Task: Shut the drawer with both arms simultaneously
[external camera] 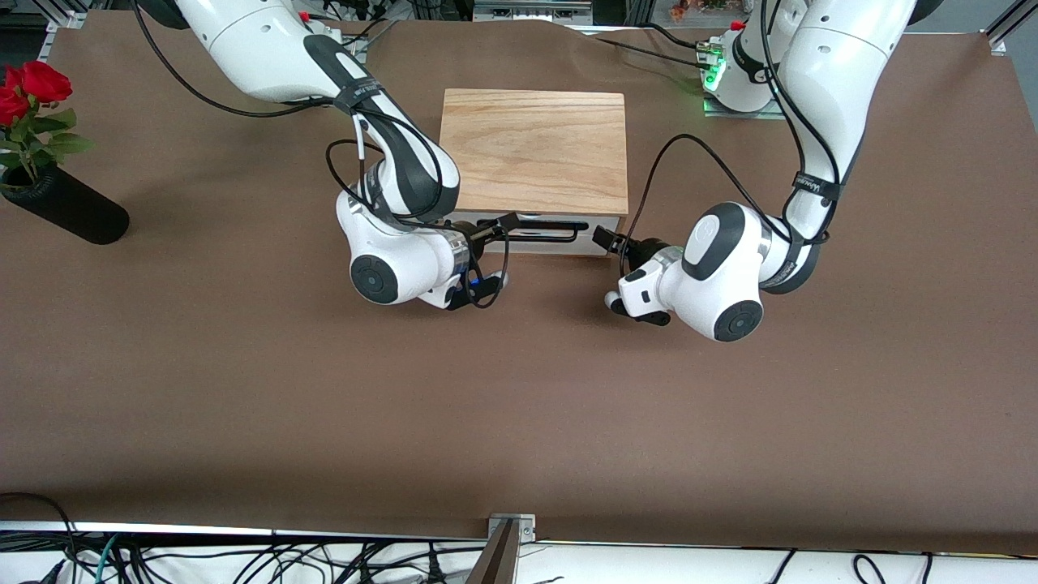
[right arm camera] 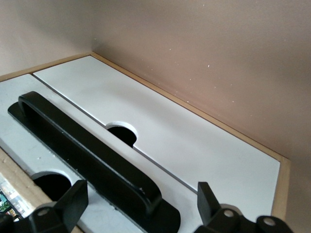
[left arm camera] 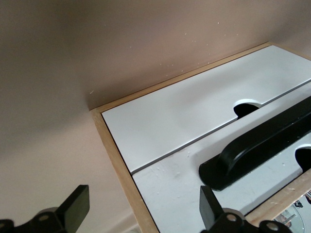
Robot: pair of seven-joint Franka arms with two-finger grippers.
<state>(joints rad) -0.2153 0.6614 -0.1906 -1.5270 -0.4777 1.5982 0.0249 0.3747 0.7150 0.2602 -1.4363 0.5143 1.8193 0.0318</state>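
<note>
The drawer's white front (external camera: 568, 246) with its black bar handle (external camera: 542, 235) sits flush in the light-wood box (external camera: 535, 150) at the table's middle. My right gripper (external camera: 507, 221) is open at the handle's end toward the right arm. In the right wrist view it (right arm camera: 141, 201) has that end of the handle (right arm camera: 87, 150) between its fingers. My left gripper (external camera: 604, 238) is open at the drawer front's other end. In the left wrist view it (left arm camera: 143, 208) straddles the box's wooden side edge (left arm camera: 121, 170), one finger (left arm camera: 209, 206) beside the handle's end (left arm camera: 262, 145).
A second white panel (left arm camera: 184, 116) lies below the drawer front. A black vase (external camera: 69, 209) with red roses (external camera: 32, 89) stands toward the right arm's end of the table. Cables (external camera: 243, 560) hang past the table's near edge.
</note>
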